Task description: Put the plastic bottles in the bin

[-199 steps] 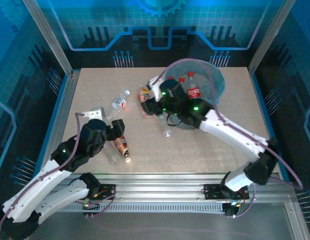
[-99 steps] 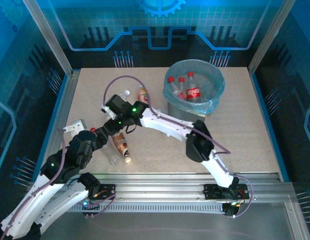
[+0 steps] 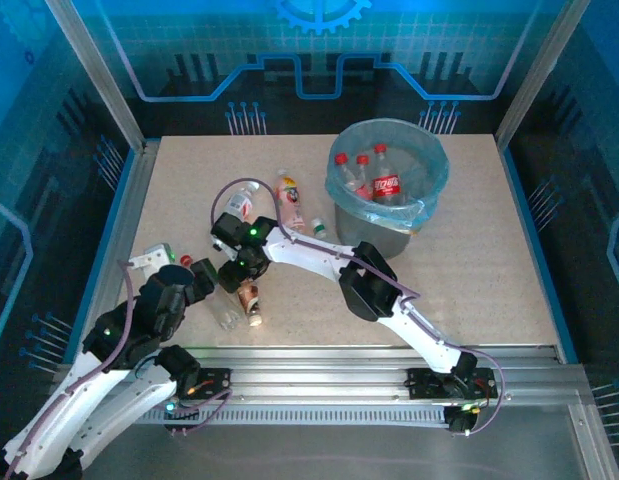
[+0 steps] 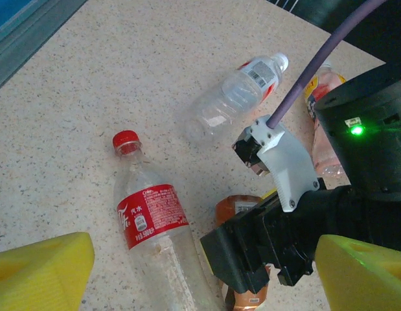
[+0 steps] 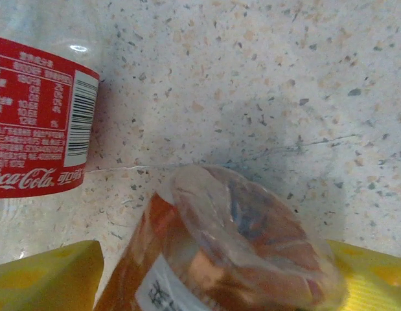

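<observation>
Showing Coca-Cola script on red-label bottle [image 5: 32, 142].

On my right wrist feed I read "Coca-Cola" in white script on the red-labelled bottle [image 5: 32, 129]. Chinese characters follow the name, a barcode sits at the label's edge, and there are rows of white print too fine for me to read. The white-capped bottle [image 4: 258, 71] carries a barcode on its label. The red-labelled bottle in the bin [image 3: 387, 185] bears white writing I cannot make out.
</observation>
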Robot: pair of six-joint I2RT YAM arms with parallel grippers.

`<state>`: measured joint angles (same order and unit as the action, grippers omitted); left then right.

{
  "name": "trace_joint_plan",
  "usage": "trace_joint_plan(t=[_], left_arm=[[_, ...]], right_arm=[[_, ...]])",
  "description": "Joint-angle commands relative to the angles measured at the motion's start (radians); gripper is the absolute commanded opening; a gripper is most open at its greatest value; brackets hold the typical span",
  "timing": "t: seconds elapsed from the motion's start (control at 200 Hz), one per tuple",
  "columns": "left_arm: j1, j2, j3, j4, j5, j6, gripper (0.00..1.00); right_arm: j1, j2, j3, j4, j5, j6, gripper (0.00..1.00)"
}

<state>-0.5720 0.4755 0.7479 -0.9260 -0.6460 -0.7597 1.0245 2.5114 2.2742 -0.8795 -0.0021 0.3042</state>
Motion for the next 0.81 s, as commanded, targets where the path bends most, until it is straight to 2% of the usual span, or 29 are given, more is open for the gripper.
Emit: trace_joint_plan(t=[0.0, 0.185, 0.315, 0.62, 0.8], left_arm=[[0.007, -0.009, -0.009, 0.030, 0.016, 0.014, 0.89], [0.006, -0.007, -0.002, 0.038, 0.014, 0.025, 0.89], [0.007, 0.006, 0.014, 0.058, 0.014, 0.046, 0.89], [0.007, 0.146, 0.145, 0.156, 0.021, 0.155, 0.88], [0.007, 0.259, 0.286, 0.269, 0.114, 0.243, 0.85]], right_arm=[[-0.021, 0.026, 0.022, -0.022, -0.066, 0.030, 0.80], [-0.033, -0.038, -0.010, -0.013, -0.073, 0.021, 0.64], [-0.039, -0.131, -0.020, -0.014, -0.059, -0.003, 0.59], [-0.103, -0.436, -0.022, -0.013, 0.031, -0.088, 0.56], [-0.206, -0.621, -0.029, -0.004, 0.140, -0.146, 0.56]])
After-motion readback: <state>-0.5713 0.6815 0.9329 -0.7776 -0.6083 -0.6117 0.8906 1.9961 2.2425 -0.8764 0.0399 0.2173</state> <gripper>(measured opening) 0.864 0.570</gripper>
